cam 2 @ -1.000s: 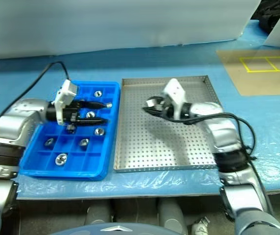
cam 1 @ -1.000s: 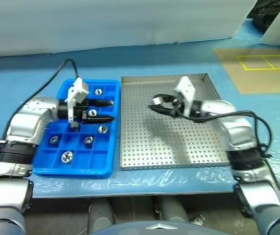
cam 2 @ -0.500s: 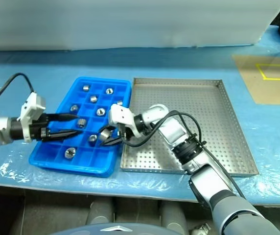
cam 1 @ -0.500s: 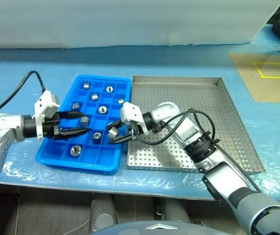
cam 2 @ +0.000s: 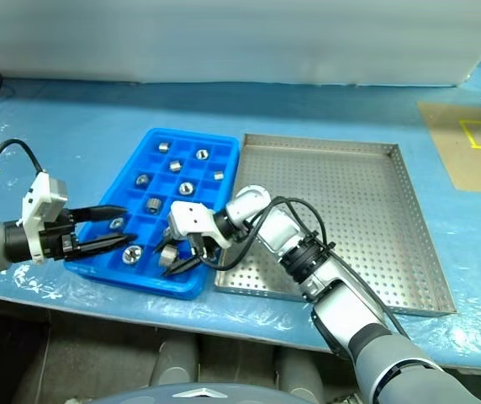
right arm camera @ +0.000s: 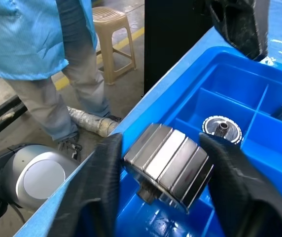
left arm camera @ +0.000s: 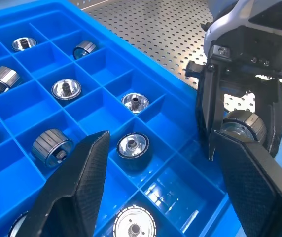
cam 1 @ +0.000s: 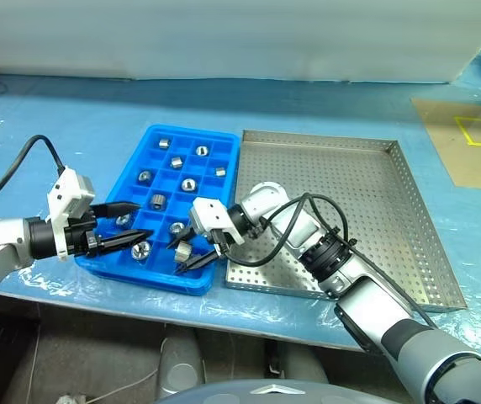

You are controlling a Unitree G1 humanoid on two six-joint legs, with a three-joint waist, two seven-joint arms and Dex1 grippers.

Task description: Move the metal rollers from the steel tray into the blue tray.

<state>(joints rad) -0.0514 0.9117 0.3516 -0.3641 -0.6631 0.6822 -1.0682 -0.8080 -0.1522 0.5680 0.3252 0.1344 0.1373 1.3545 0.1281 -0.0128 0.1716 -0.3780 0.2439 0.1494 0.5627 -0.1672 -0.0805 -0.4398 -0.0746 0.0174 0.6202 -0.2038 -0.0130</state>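
Note:
The blue tray [cam 1: 192, 129] lies left of the steel tray [cam 1: 350, 194] and holds several metal rollers [cam 1: 187, 183] in its compartments. My right gripper [cam 1: 176, 258] reaches across from the steel tray to the blue tray's near right corner. It is opening on one ribbed roller [right arm camera: 168, 165], held tilted just above a corner compartment, and that roller [left arm camera: 242, 129] sits between the two black fingers. My left gripper [cam 1: 144, 220] hovers open and empty at the blue tray's near left corner, pointing toward the right gripper.
A person in a blue coat [right arm camera: 42, 44] stands beside a beige stool [right arm camera: 112, 29] beyond the table's near edge. A brown sheet with yellow lines [cam 1: 476, 143] lies at the far right. A black cable [cam 1: 30, 156] trails from my left wrist.
The camera has swung left. My right gripper carried the roller from over the steel tray to the blue tray's near right corner. My left gripper drew back from the tray's middle to its near left corner.

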